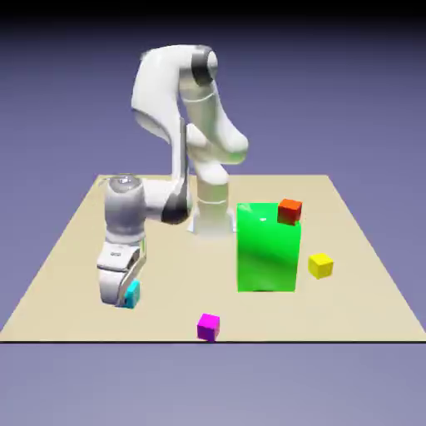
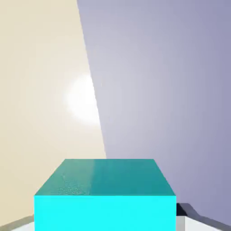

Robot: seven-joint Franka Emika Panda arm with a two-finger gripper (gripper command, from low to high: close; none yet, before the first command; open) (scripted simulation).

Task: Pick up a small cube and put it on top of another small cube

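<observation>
The small cyan cube [image 1: 132, 293] is held above the tan table [image 1: 58, 274] toward the exterior view's left. My gripper [image 1: 121, 296] is over it, and its fingers hide most of the cube. In the hand view the cyan cube [image 2: 104, 198] fills the bottom middle, large, with a grey fingertip [image 2: 198, 224] showing at each lower corner. The gripper [image 2: 104, 224] is shut on this cube. A magenta cube [image 1: 208, 326] lies near the front edge and a yellow cube [image 1: 320, 265] lies to the right, both apart from the gripper.
A large green block [image 1: 268, 250] stands mid-table, with a red-orange cube [image 1: 289, 210] at its upper right corner. In the hand view the table [image 2: 40, 90] ends at an edge just beyond the cyan cube.
</observation>
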